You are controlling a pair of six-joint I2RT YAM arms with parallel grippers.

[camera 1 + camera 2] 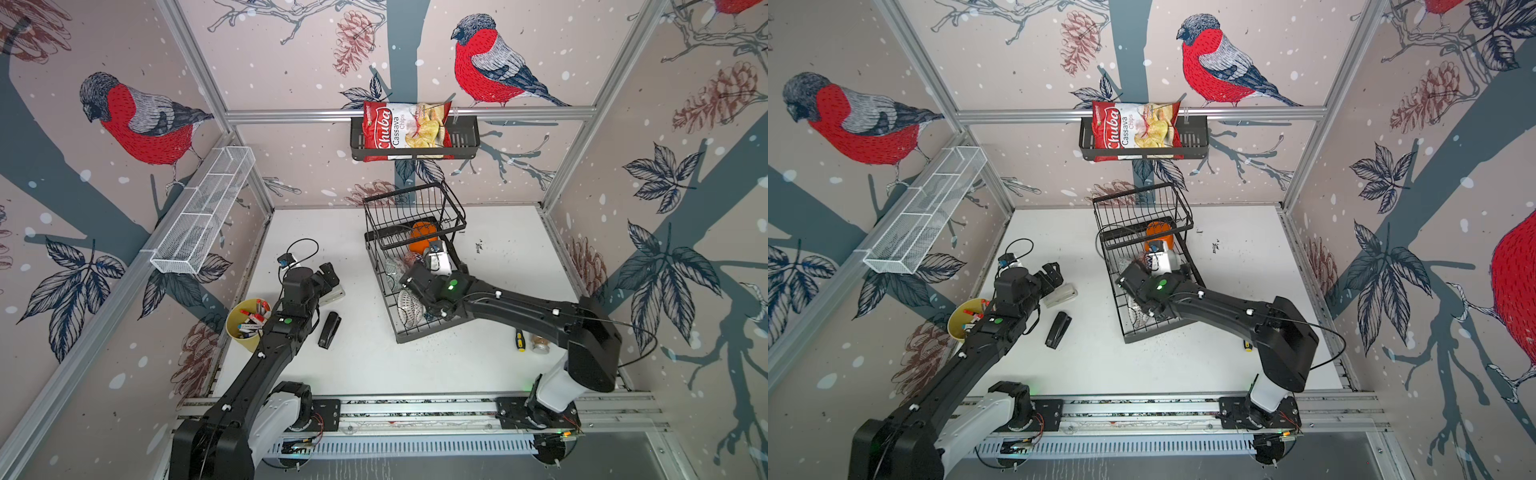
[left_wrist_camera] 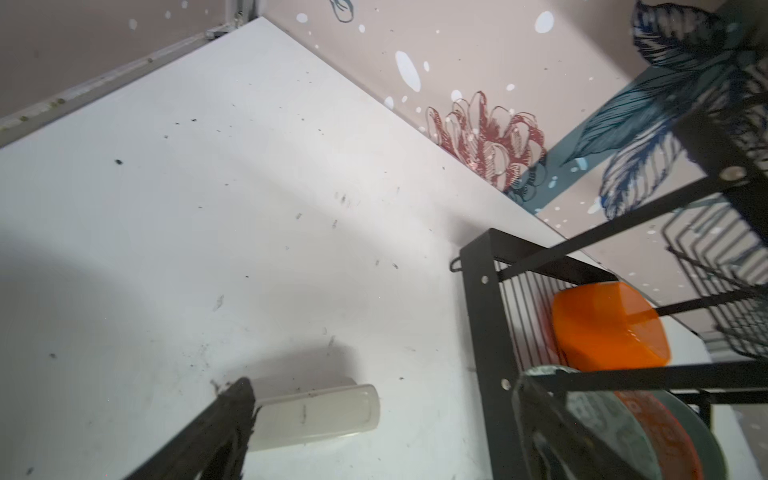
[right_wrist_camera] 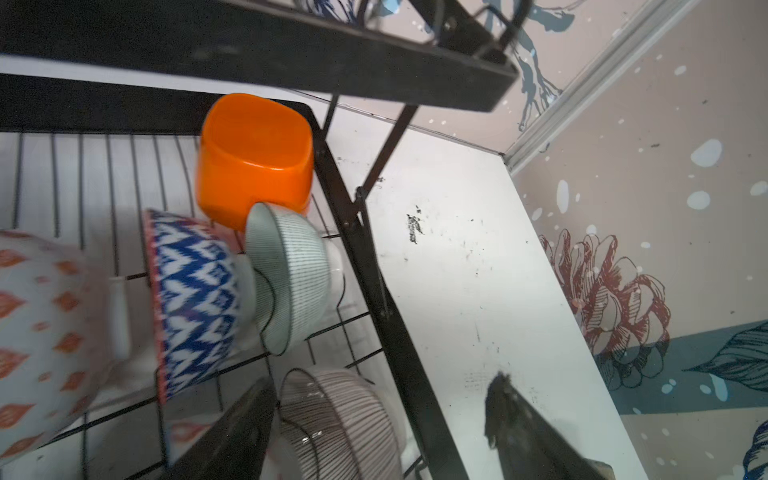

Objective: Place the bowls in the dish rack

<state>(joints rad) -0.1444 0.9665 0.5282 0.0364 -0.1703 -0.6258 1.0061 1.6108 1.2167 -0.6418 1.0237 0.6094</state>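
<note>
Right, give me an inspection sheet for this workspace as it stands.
Surface: white table, dark specks.
Job's things: dish rack holds orange bowl, plus blue patterned bowl, grey striped bowl, red-diamond bowl on their sides in its base; no bowl seen on the table.
Clutter: yellow pen cup, black stapler, white stapler, screwdriver; chips bag in wall basket.
Hands: left hand open, empty, near the white stapler; right hand open, empty, over the rack's base.
Cables: black cable loop at left wrist; second cable behind right elbow.
Surroundings: bird-print walls, white mesh trough.
</note>
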